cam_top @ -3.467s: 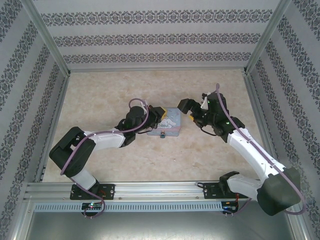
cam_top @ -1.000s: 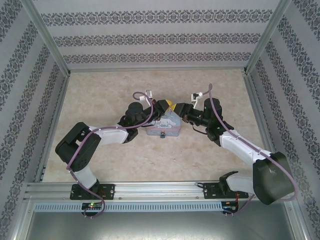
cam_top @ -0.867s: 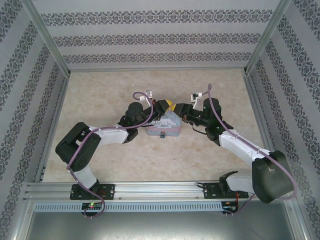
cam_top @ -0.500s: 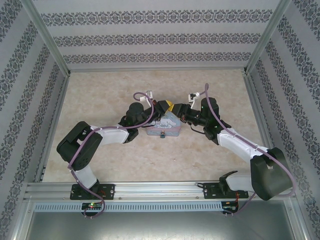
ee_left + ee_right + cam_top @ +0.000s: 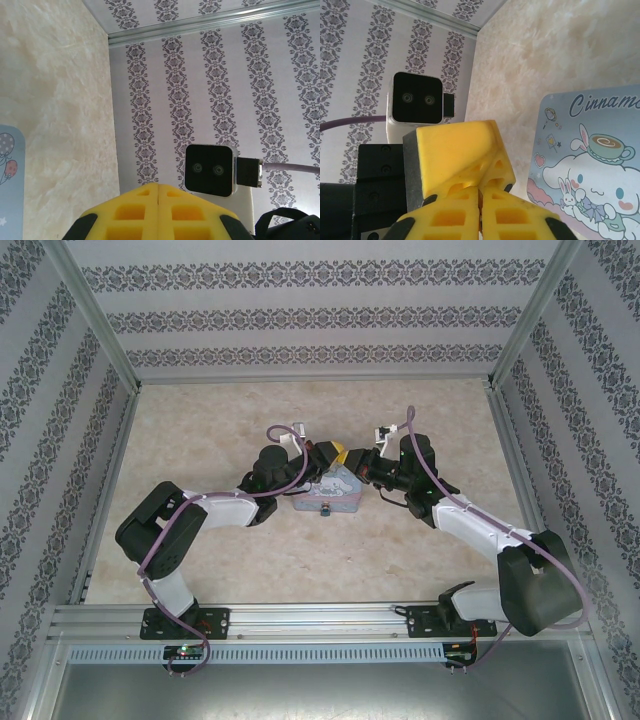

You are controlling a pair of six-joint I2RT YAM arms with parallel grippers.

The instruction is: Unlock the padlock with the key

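The padlock (image 5: 325, 510) is a tiny bluish piece at the near edge of the pastel cartoon tin (image 5: 331, 494). Above the tin's far side my two grippers meet tip to tip. My left gripper (image 5: 337, 453) is shut, its yellow pads pressed flat together in the left wrist view (image 5: 158, 185). My right gripper (image 5: 353, 459) is nearly shut, its tips (image 5: 480, 189) touching the left gripper's fingers (image 5: 462, 152). The key is hidden; I make out nothing definite between either pair of pads.
The tin (image 5: 592, 165) lies flat mid-table, its lid facing up. Patterned walls (image 5: 320, 315) and metal posts (image 5: 95, 315) enclose the beige table (image 5: 200, 420). The right wrist's camera (image 5: 210, 170) sits close in front of my left gripper.
The right gripper has slid left against the left gripper's tip and closed from wide open to nearly shut. The left arm has held still over the last second.
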